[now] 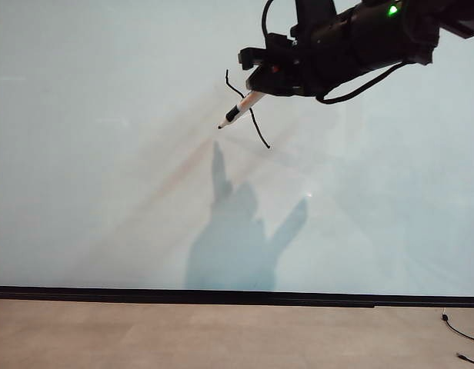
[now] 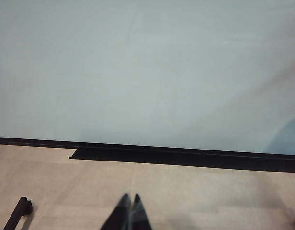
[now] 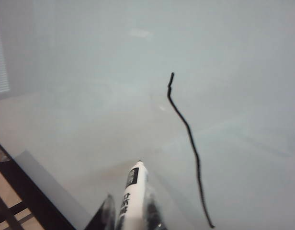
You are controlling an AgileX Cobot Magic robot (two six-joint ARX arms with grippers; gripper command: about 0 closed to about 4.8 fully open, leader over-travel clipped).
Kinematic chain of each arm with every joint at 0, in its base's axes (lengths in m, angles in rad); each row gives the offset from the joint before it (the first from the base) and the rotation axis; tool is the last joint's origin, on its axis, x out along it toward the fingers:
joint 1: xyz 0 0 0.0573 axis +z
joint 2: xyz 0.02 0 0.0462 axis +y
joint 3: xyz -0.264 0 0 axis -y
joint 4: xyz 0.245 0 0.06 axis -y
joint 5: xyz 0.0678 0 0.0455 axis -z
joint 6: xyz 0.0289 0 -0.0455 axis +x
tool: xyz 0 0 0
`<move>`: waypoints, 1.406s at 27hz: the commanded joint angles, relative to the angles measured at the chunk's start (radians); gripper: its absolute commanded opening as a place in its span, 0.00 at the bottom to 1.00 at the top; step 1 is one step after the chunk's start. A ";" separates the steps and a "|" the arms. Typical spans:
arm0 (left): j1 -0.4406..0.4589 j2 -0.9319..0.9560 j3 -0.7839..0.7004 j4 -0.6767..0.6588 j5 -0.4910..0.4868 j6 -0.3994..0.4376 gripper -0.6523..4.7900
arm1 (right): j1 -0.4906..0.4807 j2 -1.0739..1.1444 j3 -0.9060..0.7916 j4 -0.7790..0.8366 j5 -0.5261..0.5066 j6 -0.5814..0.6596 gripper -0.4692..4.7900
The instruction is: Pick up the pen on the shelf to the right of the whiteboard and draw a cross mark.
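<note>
- The left gripper (image 2: 130,213) idles low before the whiteboard (image 1: 106,154), fingers pressed together, holding nothing.
- The pen (image 1: 241,108) is clamped in the right gripper (image 1: 262,91), high on the whiteboard, its tip just left of the drawn stroke (image 1: 252,115).
- Progress: the pen is fetched and one wavy line stands; the crossing second line looks not yet drawn.

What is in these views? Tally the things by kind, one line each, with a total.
Pen, held in the right gripper fingers: 1
Whiteboard: 1
Drawn black stroke: 1
Grippers, counting the left gripper low near the floor: 2
Total: 5
</note>
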 commanded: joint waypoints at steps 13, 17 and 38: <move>0.000 0.000 0.003 0.009 0.003 0.004 0.11 | -0.001 0.028 0.058 -0.021 0.014 -0.023 0.08; 0.000 0.000 0.003 0.009 0.003 0.004 0.11 | -0.001 0.029 0.059 -0.022 0.014 -0.022 0.08; 0.000 0.000 0.003 0.008 0.003 0.004 0.11 | 0.000 -0.018 0.058 -0.042 0.111 -0.082 0.08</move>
